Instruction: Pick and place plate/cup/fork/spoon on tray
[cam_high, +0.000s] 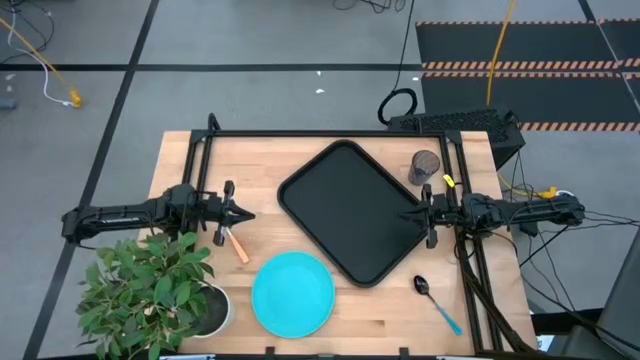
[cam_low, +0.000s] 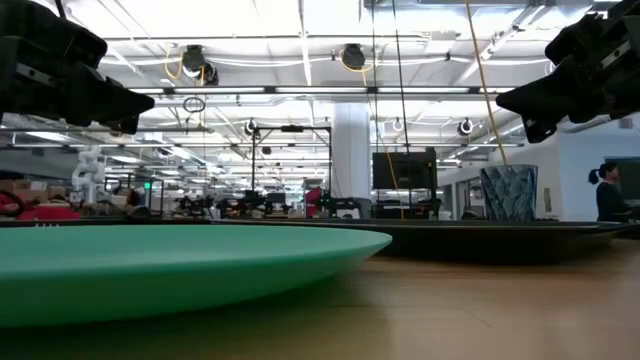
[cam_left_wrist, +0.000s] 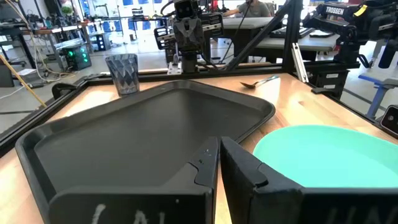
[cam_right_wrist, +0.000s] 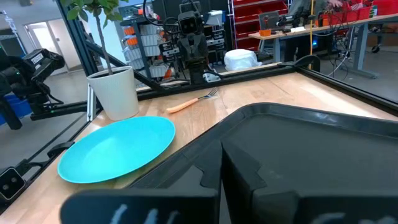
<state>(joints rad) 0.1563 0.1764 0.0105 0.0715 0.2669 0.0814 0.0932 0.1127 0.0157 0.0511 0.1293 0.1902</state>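
Black tray (cam_high: 352, 212) is set diagonally mid-table, nothing on it. Left gripper (cam_high: 243, 214) is held level just off the tray's left side, fingers (cam_left_wrist: 208, 165) shut, nothing gripped. Right gripper (cam_high: 417, 214) is held at the tray's right edge, pointing inward, shut and empty. Fork (cam_high: 236, 244) lies w/ long axis diagonal beside the left gripper. Plate (cam_high: 292, 292) is placed off the tray's near-left edge; spoon (cam_high: 437, 302) near-right, diagonal, bowl toward the tray. Cup (cam_high: 424, 167) is seen upright by the far-right corner. Plant pot (cam_high: 213, 309) stands left of the plate.

Empty black tray (cam_high: 352, 210) mid-table, turquoise plate (cam_high: 292, 292) and spoon (cam_high: 437, 301) nearer, cup (cam_high: 424, 166) behind, fork (cam_high: 237, 245) left
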